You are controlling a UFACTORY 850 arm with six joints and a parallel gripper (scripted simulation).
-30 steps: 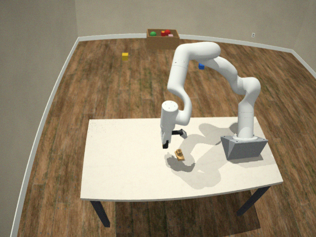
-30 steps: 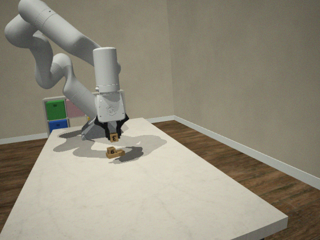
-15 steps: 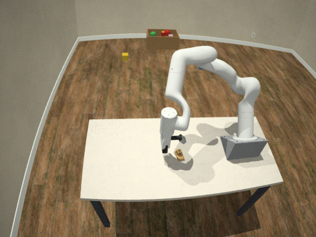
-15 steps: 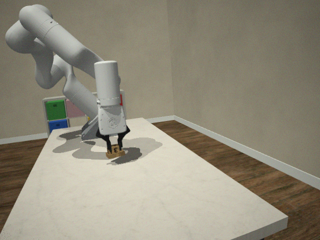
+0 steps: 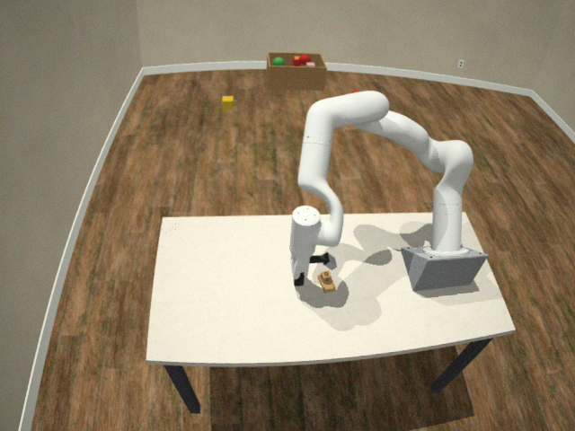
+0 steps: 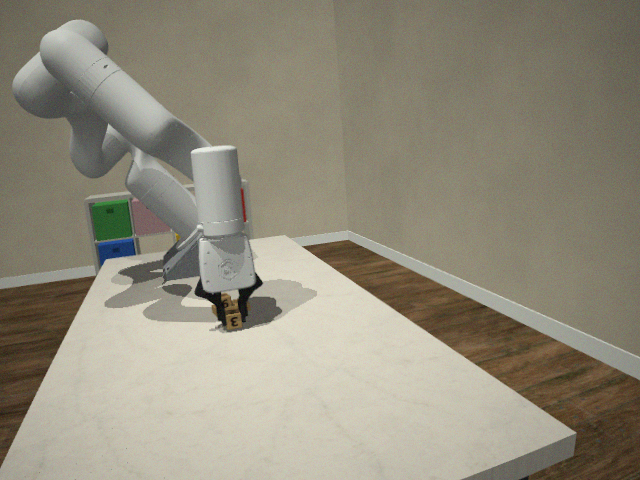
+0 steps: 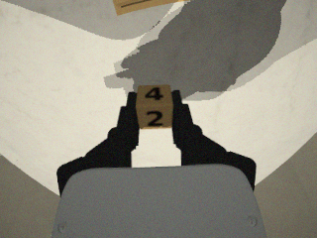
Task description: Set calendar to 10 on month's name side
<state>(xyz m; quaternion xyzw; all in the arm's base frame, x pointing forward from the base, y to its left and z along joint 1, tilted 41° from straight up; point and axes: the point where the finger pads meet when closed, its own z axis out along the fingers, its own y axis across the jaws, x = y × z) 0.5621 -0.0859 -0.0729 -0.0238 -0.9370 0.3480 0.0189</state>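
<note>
While the xArm Gripper (image 5: 312,271) (image 6: 234,321) (image 7: 155,102) is clamped on a numbered wooden cube (image 6: 234,320) (image 7: 155,106), showing 4 and 2 in the wrist view and 3 in the exterior view, the calendar tray (image 5: 328,287) (image 7: 149,5) rests on the white table (image 5: 223,301) (image 6: 310,387) near the claw. The second cube (image 5: 325,277) (image 6: 225,301) sits at the tray.
</note>
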